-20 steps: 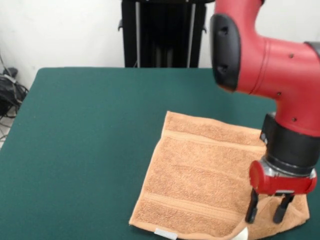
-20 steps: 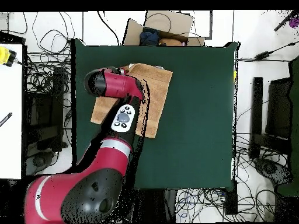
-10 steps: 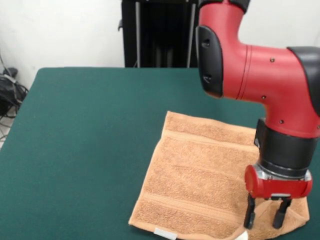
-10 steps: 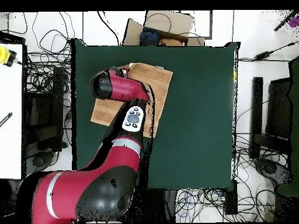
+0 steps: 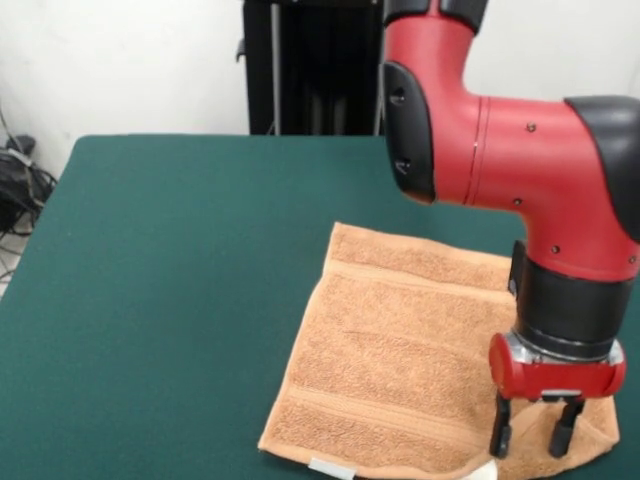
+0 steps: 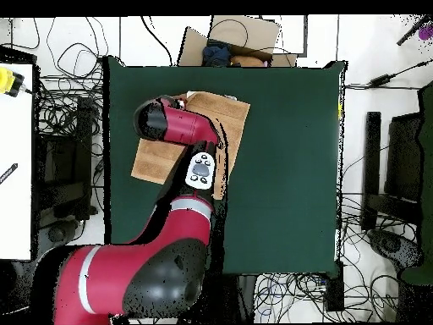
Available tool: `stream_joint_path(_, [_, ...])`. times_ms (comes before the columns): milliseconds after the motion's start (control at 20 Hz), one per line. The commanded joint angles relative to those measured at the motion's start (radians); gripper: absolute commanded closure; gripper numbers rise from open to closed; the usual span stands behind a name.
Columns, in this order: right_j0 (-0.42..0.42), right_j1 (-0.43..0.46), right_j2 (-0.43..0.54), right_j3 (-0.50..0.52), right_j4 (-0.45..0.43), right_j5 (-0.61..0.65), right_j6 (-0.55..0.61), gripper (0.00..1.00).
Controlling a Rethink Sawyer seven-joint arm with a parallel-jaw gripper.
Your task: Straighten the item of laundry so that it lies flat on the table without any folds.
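I see the orange-tan terry towel [image 5: 410, 370] lying on the dark green felt table [image 5: 170, 270], toward its right side in the front view, the looped pile crossed by woven bands. A small white tag [image 5: 330, 467] sits at its near edge. My gripper [image 5: 533, 438] hangs over the near right corner, where the cloth bunches into a fold (soft, rounded). Its two black fingers [image 5: 500, 436] stand apart, holding nothing that I can see.
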Motion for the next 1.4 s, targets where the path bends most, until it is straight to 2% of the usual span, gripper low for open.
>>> stream_joint_path(50, [0.083,0.083,-0.082,-0.057,-0.021,0.405,0.262,0.0])
stream_joint_path(350, [0.077,0.081,-0.073,-0.111,-0.009,0.448,0.274,0.0])
stream_joint_path(500, [0.062,0.077,-0.032,-0.125,0.008,0.389,0.26,0.0])
stream_joint_path(750, [0.056,0.099,-0.042,-0.185,0.013,0.438,0.281,0.0])
stream_joint_path(950, [0.057,0.107,-0.044,-0.185,0.01,0.438,0.286,0.0])
stream_joint_path(1300, [0.074,0.135,-0.113,-0.211,-0.048,0.47,0.249,0.0])
stream_joint_path(1400, [0.082,0.148,-0.141,-0.223,-0.068,0.52,0.23,0.0])
